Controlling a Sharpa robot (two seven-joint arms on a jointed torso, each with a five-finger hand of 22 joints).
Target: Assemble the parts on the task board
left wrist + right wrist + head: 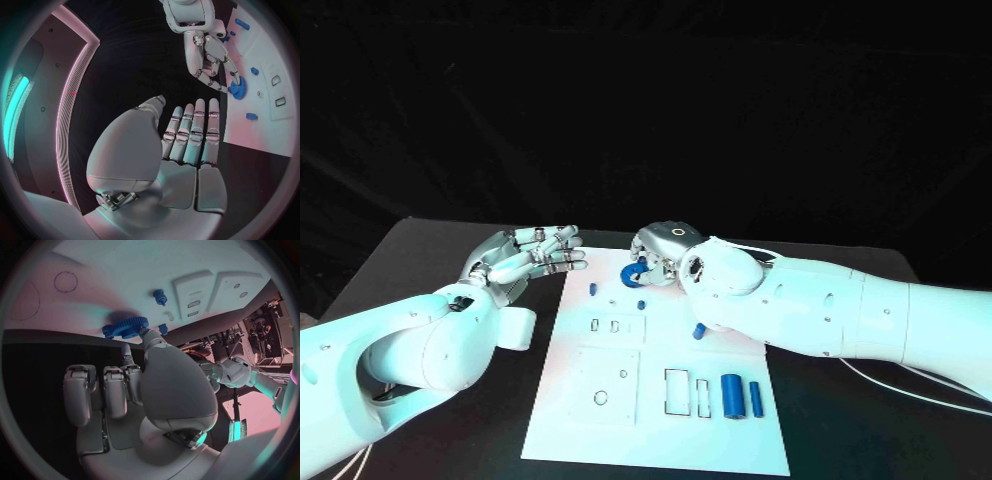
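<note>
Head view puts the white board (661,400) flat on the black table (877,430), running from the middle toward the robot. At its far edge the right robot hand (661,262) holds a blue gear (635,275), pinched at its fingertips just over the board's far end. From the right wrist the gear (127,327) sits at the tip of the thumb, close against the white board (125,270), with a small blue peg (160,296) standing on the board near it. From the left wrist the gear (237,88) shows again between the right robot hand's fingertips (215,85), at the board's edge.

Left robot hand (531,258) rests off the board's far left corner, over the table, holding nothing. In its own wrist view its fingers (190,132) lie straight and side by side, pointing toward the board (262,125), thumb apart from them.

Further parts lie on the board in the head view: a small blue peg (593,288) near the far left corner, another blue piece (700,331) by the right arm at mid-board, and two blue cylinders near the close right corner, a thick one (731,396) and a thin one (754,399) just beside it. Outlined recesses mark the board's middle and near left part.
</note>
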